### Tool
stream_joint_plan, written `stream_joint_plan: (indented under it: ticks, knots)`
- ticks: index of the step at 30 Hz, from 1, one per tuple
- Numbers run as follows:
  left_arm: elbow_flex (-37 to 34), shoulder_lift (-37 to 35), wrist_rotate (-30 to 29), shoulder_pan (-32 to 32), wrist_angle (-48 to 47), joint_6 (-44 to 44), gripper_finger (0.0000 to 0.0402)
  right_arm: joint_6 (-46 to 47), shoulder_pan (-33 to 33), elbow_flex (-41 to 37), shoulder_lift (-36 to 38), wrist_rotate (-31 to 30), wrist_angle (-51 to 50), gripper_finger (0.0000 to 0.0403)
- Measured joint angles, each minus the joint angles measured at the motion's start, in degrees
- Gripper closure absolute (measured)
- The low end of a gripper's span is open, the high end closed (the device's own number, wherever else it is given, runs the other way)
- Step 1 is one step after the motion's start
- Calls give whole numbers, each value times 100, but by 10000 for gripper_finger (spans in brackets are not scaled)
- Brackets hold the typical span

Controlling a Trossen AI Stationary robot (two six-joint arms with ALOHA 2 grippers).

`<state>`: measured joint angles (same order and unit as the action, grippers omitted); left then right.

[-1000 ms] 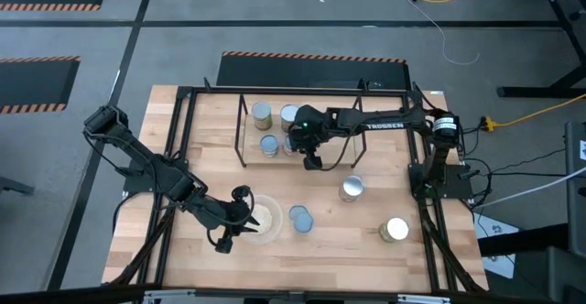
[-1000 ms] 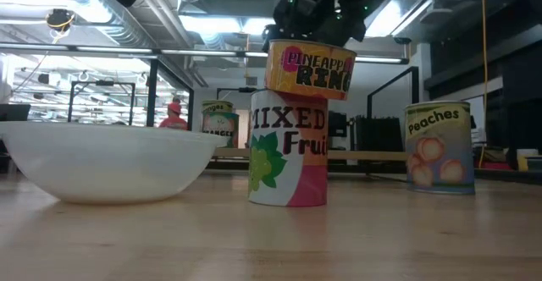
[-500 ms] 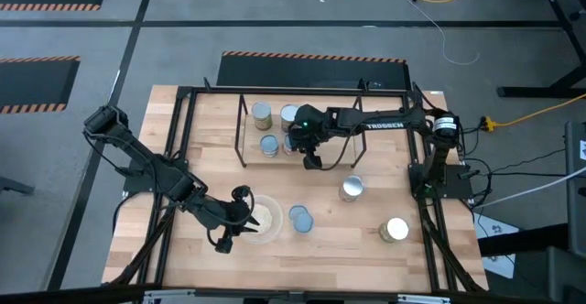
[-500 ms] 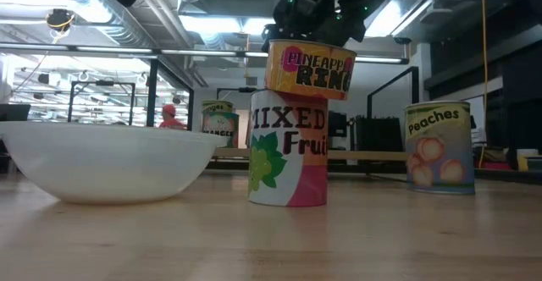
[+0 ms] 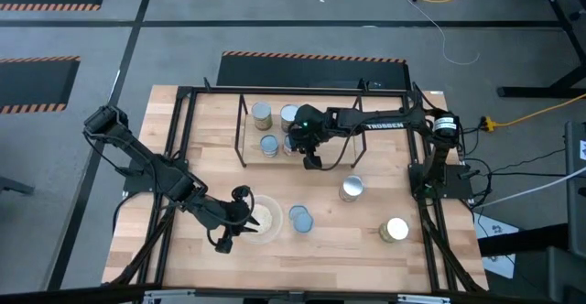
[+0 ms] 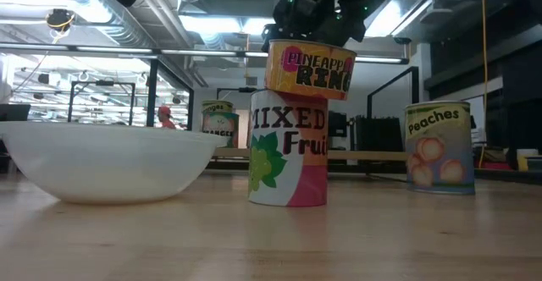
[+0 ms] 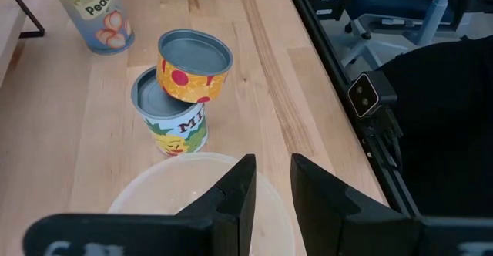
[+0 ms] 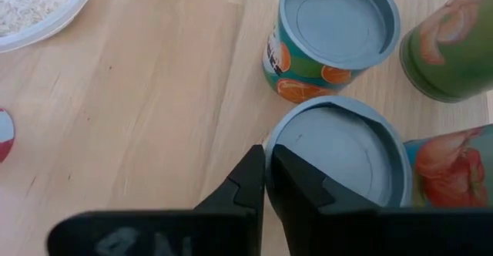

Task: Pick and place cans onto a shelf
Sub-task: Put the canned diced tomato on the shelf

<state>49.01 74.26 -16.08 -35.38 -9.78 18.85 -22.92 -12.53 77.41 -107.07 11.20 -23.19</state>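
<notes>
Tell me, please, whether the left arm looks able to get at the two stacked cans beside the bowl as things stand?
Probably yes. The left gripper hangs over the bowl, and the stacked cans stand just past its rim with bare table around them. The tilted top can may slip if nudged.

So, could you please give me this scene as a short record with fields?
shelf: holds at least three cans
stack: pineapple can tilted on mixed fruit can, beside the bowl
loose cans: two more on the table, off the shelf
right gripper: at the rim of a can on the shelf
left gripper: jaws open, empty, above the bowl
</notes>
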Motion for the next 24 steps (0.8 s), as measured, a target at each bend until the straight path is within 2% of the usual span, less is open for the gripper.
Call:
stream_joint_plan:
  ticks: [6,16,24]
  knots:
    - [0,0,0,0,-2,0,325,-4,0,0,0,0,1,363]
    - [0,0,-142,0,0,0,325,-2,0,0,0,0,3,295]
    - [0,0,-146,0,-2,0,325,9,0,6,0,-2,-1,289]
